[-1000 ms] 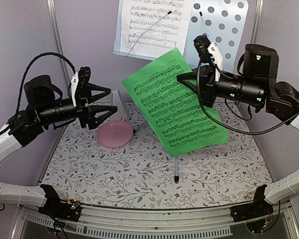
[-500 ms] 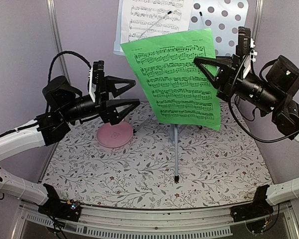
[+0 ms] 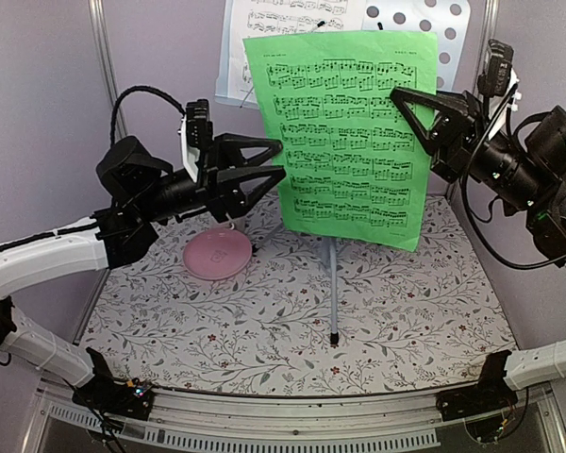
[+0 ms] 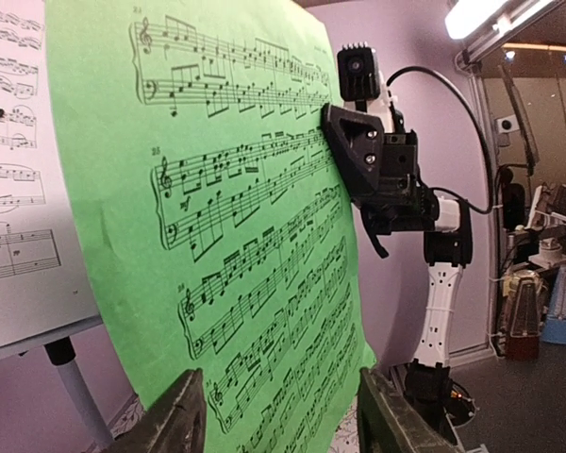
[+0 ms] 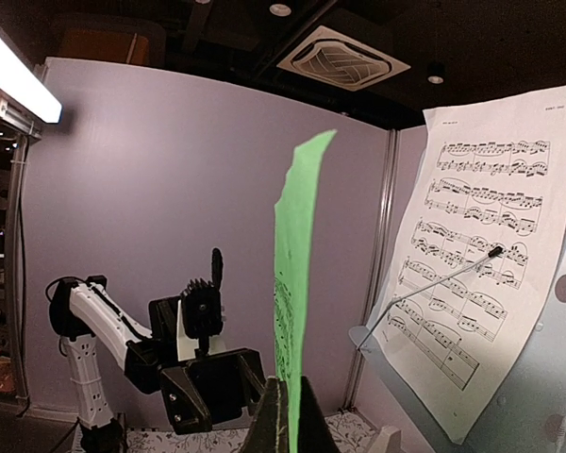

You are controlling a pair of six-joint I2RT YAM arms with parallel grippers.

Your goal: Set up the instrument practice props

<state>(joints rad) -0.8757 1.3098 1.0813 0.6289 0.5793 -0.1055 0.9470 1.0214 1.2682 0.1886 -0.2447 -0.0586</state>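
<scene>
My right gripper (image 3: 399, 95) is shut on the right edge of the green music sheet (image 3: 344, 132), which it holds upright in mid-air, facing the front. In the right wrist view this green sheet (image 5: 292, 283) stands edge-on, pinched between the shut fingers (image 5: 289, 420). My left gripper (image 3: 281, 159) is open at the sheet's left edge. In the left wrist view its fingers (image 4: 179, 420) stand apart in front of the green sheet (image 4: 226, 217). Behind, the white music sheet (image 3: 264, 38) rests on the perforated music stand (image 3: 424, 14), whose pole (image 3: 332, 283) runs down to the table.
A pink plate (image 3: 217, 253) lies on the floral tablecloth (image 3: 264, 330) below my left gripper. Purple walls close in the back and sides. A thin wire clip (image 5: 443, 278) lies across the white sheet (image 5: 481, 245).
The right gripper lifted the green sheet and turned it from tilted to upright. The left gripper moved right, up to the sheet's left edge, and its jaws narrowed.
</scene>
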